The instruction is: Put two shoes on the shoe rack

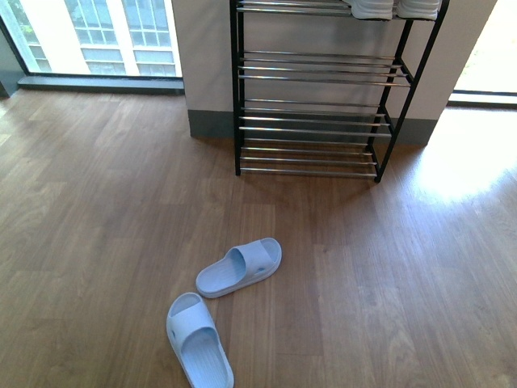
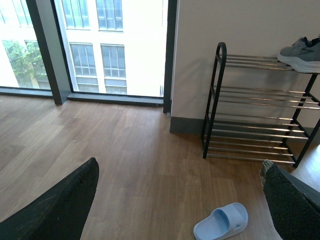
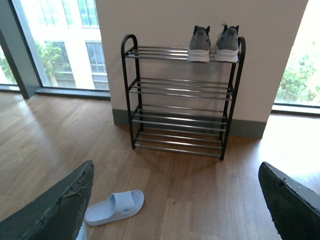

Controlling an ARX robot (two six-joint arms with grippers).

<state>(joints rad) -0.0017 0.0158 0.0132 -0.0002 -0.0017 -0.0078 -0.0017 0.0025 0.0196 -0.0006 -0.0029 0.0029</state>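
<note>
A tall shoe rack (image 1: pixel 319 78) with black metal side frames, rounded at the top, and four shelves of horizontal chrome rods stands against a pale wall (image 3: pixel 160 20) between bright floor-length windows (image 2: pixel 115 45). A pair of grey knit sneakers (image 3: pixel 200 42) with white soles and navy lining sits upright, side by side, on the top shelf, toward the right end as the front view shows it. A pair of pale blue moulded slide sandals (image 1: pixel 240 267) lies on the brown wood-plank floor (image 1: pixel 97 202), well apart from the rack and in front of its left half. The farther sandal rests slantwise, and the nearer sandal (image 1: pixel 199 339) lies just beside it, at an angle to it, close to the robot. The left gripper (image 2: pixel 179 165) shows in its wrist view as two black padded fingers (image 2: pixel 55 205) spread wide, with floor and a sandal in view between them and nothing in their hold. The right gripper (image 3: pixel 176 166) is likewise spread wide and grips nothing; one sandal lies on the floor close to one of its fingers (image 3: pixel 55 210).
</note>
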